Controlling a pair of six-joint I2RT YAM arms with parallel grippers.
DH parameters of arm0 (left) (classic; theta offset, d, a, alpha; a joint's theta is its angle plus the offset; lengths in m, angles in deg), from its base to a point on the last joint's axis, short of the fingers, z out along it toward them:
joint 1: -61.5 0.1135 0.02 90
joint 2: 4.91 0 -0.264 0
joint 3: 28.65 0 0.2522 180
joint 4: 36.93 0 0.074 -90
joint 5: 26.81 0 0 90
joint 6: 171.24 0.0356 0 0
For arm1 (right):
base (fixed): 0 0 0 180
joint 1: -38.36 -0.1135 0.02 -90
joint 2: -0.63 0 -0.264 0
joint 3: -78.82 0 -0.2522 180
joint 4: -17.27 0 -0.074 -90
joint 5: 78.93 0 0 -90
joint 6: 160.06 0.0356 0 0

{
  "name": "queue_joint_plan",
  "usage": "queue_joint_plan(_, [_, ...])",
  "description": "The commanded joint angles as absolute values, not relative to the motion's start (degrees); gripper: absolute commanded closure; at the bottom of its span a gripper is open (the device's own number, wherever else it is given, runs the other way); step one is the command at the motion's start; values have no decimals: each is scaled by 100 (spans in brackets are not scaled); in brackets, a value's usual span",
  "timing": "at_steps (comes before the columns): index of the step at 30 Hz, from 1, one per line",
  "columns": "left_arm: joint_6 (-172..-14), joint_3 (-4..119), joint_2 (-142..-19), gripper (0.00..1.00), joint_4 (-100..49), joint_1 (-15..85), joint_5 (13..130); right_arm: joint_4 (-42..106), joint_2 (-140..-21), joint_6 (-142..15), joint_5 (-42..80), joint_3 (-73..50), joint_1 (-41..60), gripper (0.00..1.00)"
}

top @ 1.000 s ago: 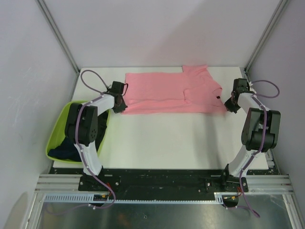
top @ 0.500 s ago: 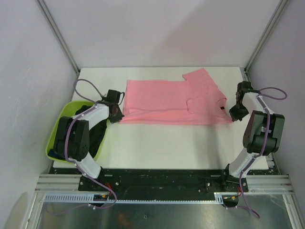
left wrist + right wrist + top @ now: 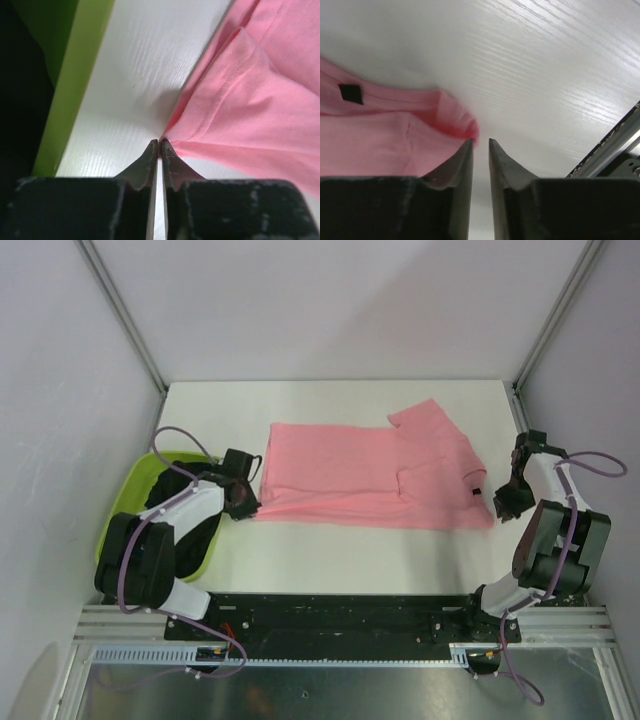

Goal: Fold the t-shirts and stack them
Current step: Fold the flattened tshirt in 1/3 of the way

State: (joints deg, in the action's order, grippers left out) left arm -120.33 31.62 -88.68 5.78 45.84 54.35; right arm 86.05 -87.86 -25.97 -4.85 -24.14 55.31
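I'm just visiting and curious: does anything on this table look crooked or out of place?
Yes. The pink t-shirt lies askew, one sleeve poking out past the far edge, and its near-left corner is puckered to a point at the left end effector.

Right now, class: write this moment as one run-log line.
pink t-shirt spread on table | left claw pinching its hem corner | right claw open at collar end, holding nothing

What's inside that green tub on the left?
Dark cloth lies in the tub. From above, the left arm covers most of it, so how many pieces are inside cannot be seen.
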Motion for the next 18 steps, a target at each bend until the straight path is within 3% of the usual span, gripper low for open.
queue_joint_plan(1, [-12081, 3081, -8547, 75, 633, 4544, 5505, 8734, -8524, -2605, -419, -2469, 5616, 62])
queue_joint_plan(4, [-11872, 3225, -8275, 50, 641, 4534, 5620, 8620, -8370, -2744, -338, -2460, 5615, 38])
queue_joint_plan(7, [-11604, 3590, -8098, 43, 667, 4531, 5725, 8352, -8131, -2962, -262, -2417, 5470, 32])
queue_joint_plan(18, [-10925, 5107, -9619, 66, 734, 4371, 5864, 7424, -7859, -3172, -132, -2286, 4035, 30])
